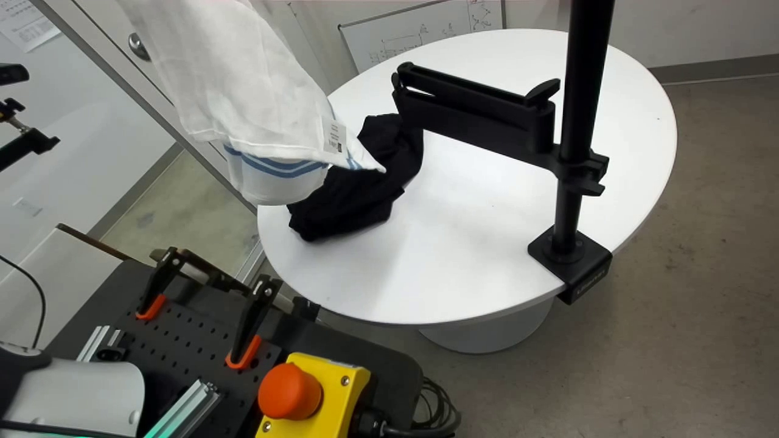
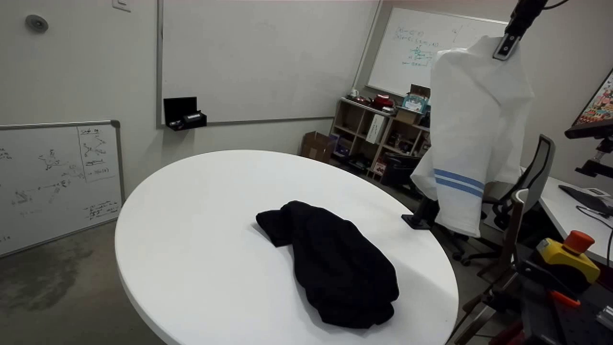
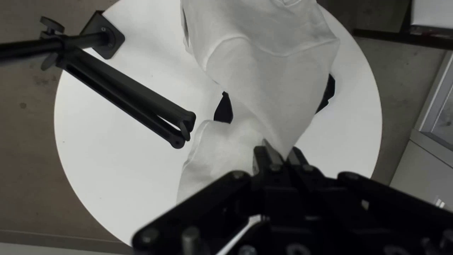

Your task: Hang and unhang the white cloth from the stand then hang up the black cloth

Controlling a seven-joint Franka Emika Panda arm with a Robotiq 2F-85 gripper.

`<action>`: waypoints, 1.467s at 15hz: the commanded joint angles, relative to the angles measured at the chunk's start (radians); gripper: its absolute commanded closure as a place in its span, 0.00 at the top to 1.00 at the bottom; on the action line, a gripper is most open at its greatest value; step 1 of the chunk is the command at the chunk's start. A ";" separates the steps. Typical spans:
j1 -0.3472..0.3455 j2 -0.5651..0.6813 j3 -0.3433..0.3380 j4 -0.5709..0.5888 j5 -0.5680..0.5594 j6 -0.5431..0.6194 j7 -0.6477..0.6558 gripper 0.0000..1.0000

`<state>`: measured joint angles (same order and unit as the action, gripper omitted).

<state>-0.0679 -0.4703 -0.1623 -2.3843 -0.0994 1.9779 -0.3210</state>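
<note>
The jaws are brought together, leaving room only for the thin fold pinched between their tips; that fold belongs to the white cloth [image 2: 467,120], gripped at its upper end. The cloth hangs in the air in loose folds, with two blue stripes [image 2: 459,179] low on its face in an exterior view and a printed label [image 1: 335,135] by its edge in an exterior view. It is off the stand [image 1: 575,109], which rises upright with its black base [image 1: 566,252] fixed over the edge of the round bench [image 1: 475,255] and its horizontal arm [image 1: 475,118] reaching inward from that edge. In the wrist view the arm's tip shows just beside the white fabric, a sliver of bench top between. The black cloth [image 2: 340,263] lies crumpled on the bench, between the middle and the edge, well apart from the stand's base. White fabric masks much of it in the wrist view; the covered part cannot be inspected. Beyond the edge sits a yellow emergency-stop box [image 1: 341,389].
</note>
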 commanded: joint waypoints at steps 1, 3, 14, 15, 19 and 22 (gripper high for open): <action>-0.026 -0.039 -0.042 -0.004 0.000 -0.091 -0.042 0.01; -0.046 -0.026 -0.064 0.012 -0.003 -0.130 -0.040 0.01; -0.121 0.268 -0.139 0.212 0.014 -0.145 0.010 0.01; -0.123 0.299 -0.138 0.240 0.017 -0.148 0.016 0.01; -0.132 0.427 -0.124 0.362 0.012 -0.146 0.081 0.01; -0.136 0.523 -0.111 0.445 -0.004 -0.141 0.160 0.01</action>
<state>-0.1888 -0.0568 -0.2958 -2.0547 -0.1006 1.8651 -0.2303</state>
